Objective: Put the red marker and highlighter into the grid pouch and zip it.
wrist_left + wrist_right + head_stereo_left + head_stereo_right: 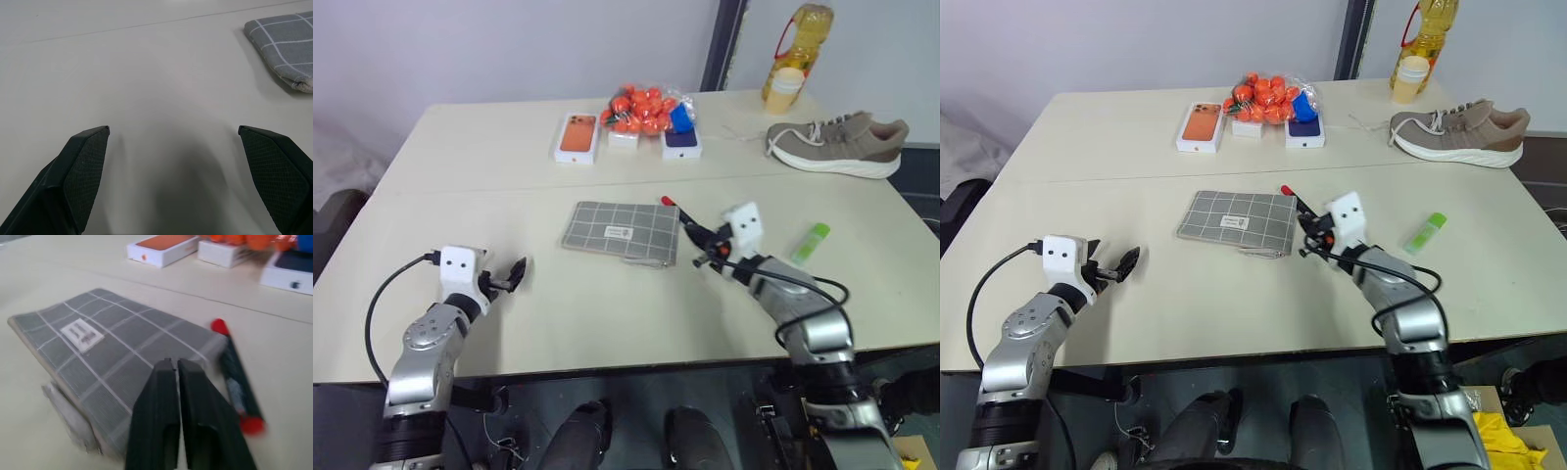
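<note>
On the surface (460,323), the grid pouch (622,232) is laid flat in the middle; soft and limp, it is probably best held at the zipper edge. The slim, stiff red marker (234,377) is seen just beside it, the light highlighter (811,242) well apart. The right pincer (176,369) is pressed together, empty, over the pouch; the left pincer (173,142) is spread apart. A shoe (837,144) and boxes (578,137) are kept far behind.

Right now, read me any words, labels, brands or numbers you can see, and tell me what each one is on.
No text here can be read.
White label on the grid pouch: dark marks, too blurred to read.
Orange phone box: no readable print.
Blue box: a small pale mark, too small to tell.
Oil bottle: its label is too small to read.
</note>
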Robot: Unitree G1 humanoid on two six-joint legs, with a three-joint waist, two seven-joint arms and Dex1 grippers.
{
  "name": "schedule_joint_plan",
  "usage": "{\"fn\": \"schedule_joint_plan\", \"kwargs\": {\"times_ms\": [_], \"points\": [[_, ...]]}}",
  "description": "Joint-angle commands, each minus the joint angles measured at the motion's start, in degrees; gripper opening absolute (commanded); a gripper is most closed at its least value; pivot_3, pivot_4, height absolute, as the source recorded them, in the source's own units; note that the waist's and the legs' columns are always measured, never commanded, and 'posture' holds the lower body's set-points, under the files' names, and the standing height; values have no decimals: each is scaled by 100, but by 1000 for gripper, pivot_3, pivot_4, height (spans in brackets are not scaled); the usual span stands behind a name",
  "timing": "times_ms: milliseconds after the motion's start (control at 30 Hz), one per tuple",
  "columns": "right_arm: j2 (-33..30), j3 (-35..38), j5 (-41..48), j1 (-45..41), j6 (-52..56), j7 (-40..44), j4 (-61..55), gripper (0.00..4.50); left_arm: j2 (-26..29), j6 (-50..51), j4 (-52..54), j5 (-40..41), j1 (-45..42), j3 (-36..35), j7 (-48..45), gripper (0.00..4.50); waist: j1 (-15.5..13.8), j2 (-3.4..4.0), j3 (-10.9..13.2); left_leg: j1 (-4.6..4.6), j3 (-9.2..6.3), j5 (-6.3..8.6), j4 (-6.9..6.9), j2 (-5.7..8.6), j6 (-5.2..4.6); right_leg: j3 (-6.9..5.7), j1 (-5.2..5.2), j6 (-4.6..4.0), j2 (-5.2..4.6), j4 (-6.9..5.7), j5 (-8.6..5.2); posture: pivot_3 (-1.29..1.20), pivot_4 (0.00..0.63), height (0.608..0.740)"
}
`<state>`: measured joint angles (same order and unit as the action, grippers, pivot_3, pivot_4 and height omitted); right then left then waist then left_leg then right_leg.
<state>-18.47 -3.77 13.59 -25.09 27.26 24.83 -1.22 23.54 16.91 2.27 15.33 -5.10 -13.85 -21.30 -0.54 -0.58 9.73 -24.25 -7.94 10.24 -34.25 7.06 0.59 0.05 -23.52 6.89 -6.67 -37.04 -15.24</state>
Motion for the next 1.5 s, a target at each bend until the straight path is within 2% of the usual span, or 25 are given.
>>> {"fn": "schedule_joint_plan", "kwargs": {"times_ms": [33, 167, 333, 533, 733, 867, 1033, 1133, 1367, 1500], "points": [[164, -274, -350, -328, 31, -166, 337, 58, 117, -217, 15, -110, -78, 5, -71, 4500, 2, 0, 0, 0, 0, 0, 0, 0, 0, 0, -1, 0, 6, 0, 0, 0, 150, 740], [621, -240, -411, -792, 367, -424, 1411, 58, 361, -602, -337, -438, -259, 153, -222, 4500, 5, 0, 0, 1, -1, -1, 0, 1, 2, 0, 1, -2, 14, -2, 3, 0, 150, 740], [832, -122, -454, -981, 349, -553, 1932, 58, 728, -1448, -1231, -1051, -788, 547, -437, 4500, 30, 0, -3, 9, -2, -2, 1, 1, 3, 1, 3, -3, 17, -4, 3, 0, 150, 740], [965, -84, -482, -1042, 283, -500, 1983, 58, 858, -2990, -2762, -1579, -1830, 1166, -890, 4500, 68, -2, -5, 24, -5, -5, 4, 0, 7, 1, 12, -5, 20, -8, 7, 0, 150, 740], [1029, -178, -536, -997, 289, -456, 1815, 58, 801, -5053, -5023, -2493, -3144, 2106, -1185, 4500, 137, -2, -6, 23, -5, -7, 9, 2, 9, 1, 9, -4, 20, -15, 7, 0, 150, 740], [1091, -193, -551, -948, 342, -481, 1675, 58, 721, -5819, -6122, -2837, -3745, 2393, -1100, 4500, 150, -3, -6, 23, -5, -7, 10, 2, 9, 0, 8, -3, 19, -17, 7, 0, 150, 740], [1126, -223, -637, -849, 370, -535, 1522, 58, 590, -6400, -6885, -3191, -4287, 2655, -997, 4500, 134, -5, -7, 23, -8, -7, 8, 4, 8, -2, 10, 0, 19, -18, 8, 0, 150, 740], [1126, -183, -641, -829, 379, -571, 1449, 0, 565, -6599, -7091, -3230, -4402, 2677, -1050, 3694, 146, -5, -7, 23, -7, -8, 7, 6, 8, -2, 12, 1, 18, -19, 8, 0, 150, 740], [1114, -44, -550, -855, 124, -563, 1239, 0, 530, -6683, -7199, -3070, -4415, 2538, -1228, 70, 162, -5, -7, 22, -8, -8, 7, 6, 7, -1, 8, 2, 19, -22, 7, 0, 150, 740], [1037, -3, -541, -907, -79, -505, 1077, 0, 478, -6452, -7126, -2737, -4284, 2288, -1351, 23, 170, -5, -7, 21, -8, -8, 8, 5, 7, -2, 6, 3, 19, -22, 7, 0, 150, 740]]}}
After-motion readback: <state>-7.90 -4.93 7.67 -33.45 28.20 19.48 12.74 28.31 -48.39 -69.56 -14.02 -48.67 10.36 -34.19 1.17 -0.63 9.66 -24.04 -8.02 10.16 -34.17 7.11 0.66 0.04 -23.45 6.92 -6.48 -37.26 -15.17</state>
